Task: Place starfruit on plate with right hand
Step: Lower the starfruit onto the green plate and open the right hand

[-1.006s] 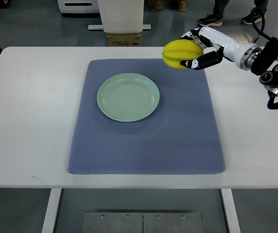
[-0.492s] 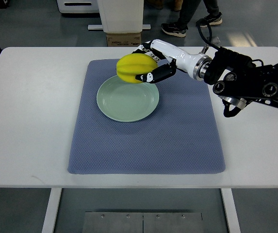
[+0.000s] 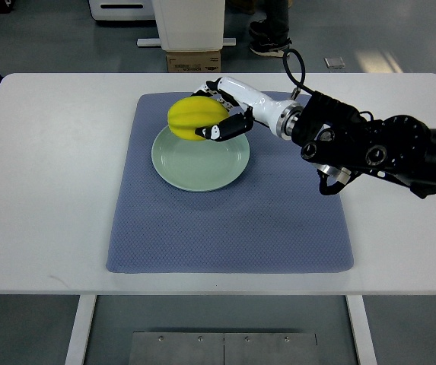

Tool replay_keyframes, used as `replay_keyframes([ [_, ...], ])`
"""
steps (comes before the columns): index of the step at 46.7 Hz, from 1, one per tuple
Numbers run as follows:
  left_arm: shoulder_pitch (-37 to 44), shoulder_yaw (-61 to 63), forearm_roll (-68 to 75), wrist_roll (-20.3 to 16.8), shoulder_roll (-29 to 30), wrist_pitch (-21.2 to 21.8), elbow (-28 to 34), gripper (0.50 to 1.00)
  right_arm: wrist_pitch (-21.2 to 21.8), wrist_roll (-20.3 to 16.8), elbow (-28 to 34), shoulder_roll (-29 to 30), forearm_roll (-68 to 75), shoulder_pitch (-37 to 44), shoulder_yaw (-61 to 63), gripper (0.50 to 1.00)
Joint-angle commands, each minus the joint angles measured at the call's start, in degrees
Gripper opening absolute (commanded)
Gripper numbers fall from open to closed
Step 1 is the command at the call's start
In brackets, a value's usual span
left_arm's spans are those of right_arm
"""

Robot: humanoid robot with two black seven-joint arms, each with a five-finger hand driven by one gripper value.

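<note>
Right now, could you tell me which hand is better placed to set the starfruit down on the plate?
The right hand: it already grips the starfruit over the far rim of the green plate. No left arm is in view.

Right hand (image 3: 216, 114): white and black, reached in from the right edge, fingers wrapped around the fruit.
Yellow ridged starfruit (image 3: 193, 118): held over the far-left rim of the plate; whether it touched the plate could not be told.
Round pale green plate (image 3: 202, 163): lay on the mat, toward its far half.
Blue-grey textured mat (image 3: 233, 220): spread flat on the table.
White table (image 3: 42, 182): carried the mat.
Cardboard box (image 3: 195, 61): stood on the floor beyond the table's far edge.
Person's shoe (image 3: 267, 47): showed on the floor at the top.
</note>
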Motion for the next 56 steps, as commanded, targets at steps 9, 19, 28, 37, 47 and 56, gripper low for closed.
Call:
replay_keyframes([
  [9, -0.07, 0.08, 0.00, 0.00, 0.00, 0.01, 0.00, 1.000, 0.19, -0.90, -5.14, 4.56, -0.13, -2.95, -0.26, 0.500],
  [19, 0.02, -0.01, 0.00, 0.00, 0.00, 0.01, 0.00, 1.000, 0.10, -1.95, -11.11, 6.68, -0.04, -5.23, -3.86, 0.500],
  [28, 0.02, -0.01, 0.00, 0.00, 0.00, 0.01, 0.00, 1.000, 0.10, -3.27, -12.26, 6.68, 0.05, -6.02, -3.86, 0.500],
  [37, 0.02, -0.01, 0.00, 0.00, 0.00, 0.01, 0.00, 1.000, 0.10, -3.53, -13.22, 6.68, 0.05, -6.90, -3.86, 0.500],
  [47, 0.02, -0.01, 0.00, 0.00, 0.00, 0.01, 0.00, 1.000, 0.10, -3.71, -13.84, 6.68, -0.04, -8.05, -3.86, 0.500],
  [56, 0.02, -0.01, 0.00, 0.00, 0.00, 0.01, 0.00, 1.000, 0.01, -3.97, -13.49, 6.68, -0.04, -8.49, -3.69, 0.500],
])
